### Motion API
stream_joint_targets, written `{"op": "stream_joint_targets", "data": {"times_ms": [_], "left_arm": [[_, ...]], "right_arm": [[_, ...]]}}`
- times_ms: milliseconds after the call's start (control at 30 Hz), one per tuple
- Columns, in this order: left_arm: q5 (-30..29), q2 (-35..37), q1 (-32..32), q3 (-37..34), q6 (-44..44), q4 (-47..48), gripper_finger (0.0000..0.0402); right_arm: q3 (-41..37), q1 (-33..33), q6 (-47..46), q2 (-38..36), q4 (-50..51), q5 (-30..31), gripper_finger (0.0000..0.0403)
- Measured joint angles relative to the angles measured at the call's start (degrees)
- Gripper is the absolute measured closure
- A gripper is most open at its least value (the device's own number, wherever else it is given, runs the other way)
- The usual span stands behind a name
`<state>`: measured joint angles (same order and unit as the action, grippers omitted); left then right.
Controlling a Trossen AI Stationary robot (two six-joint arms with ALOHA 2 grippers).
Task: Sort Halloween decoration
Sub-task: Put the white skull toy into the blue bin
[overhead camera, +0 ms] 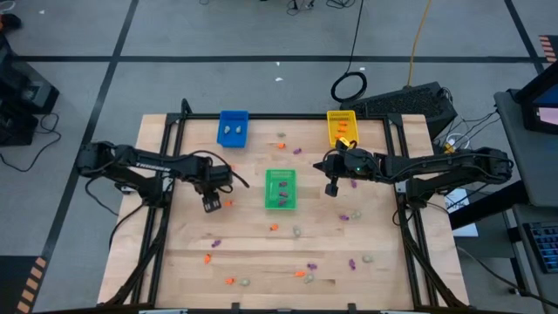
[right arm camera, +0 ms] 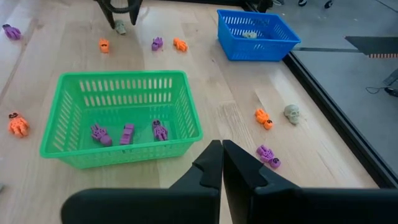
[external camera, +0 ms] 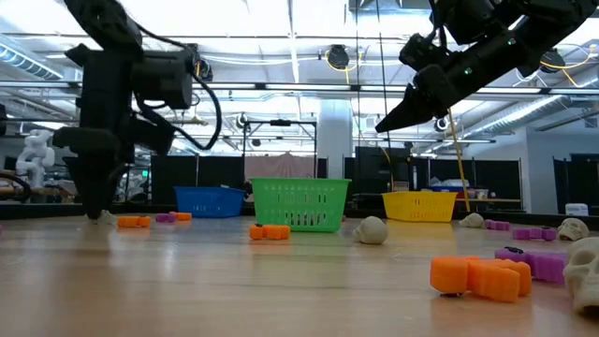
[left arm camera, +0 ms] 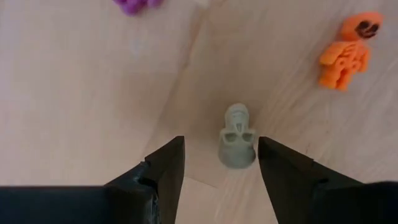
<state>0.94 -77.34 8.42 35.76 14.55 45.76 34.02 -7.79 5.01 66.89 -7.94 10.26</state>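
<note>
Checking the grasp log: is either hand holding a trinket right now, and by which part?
Nothing is held. The left hand is open, its fingers on either side of a small pale grey plastic skull on the table, not touching it. The right hand is shut and empty.

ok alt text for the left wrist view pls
The left end effector is open, its two dark fingers on either side of a small pale grey skull standing on the wooden table. An orange skeleton lies beyond it to one side, and a purple trinket sits at the frame's edge.
</note>
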Motion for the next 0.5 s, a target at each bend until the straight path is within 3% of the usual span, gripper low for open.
{"op": "stream_joint_targets", "data": {"times_ms": [500], "left_arm": [[2.1, 0.1, 1.8, -2.7, -1.6, -5.1, 0.032]], "right_arm": [[0.0, 0.0, 0.2, 0.0, 0.0, 0.0, 0.0403]]}}
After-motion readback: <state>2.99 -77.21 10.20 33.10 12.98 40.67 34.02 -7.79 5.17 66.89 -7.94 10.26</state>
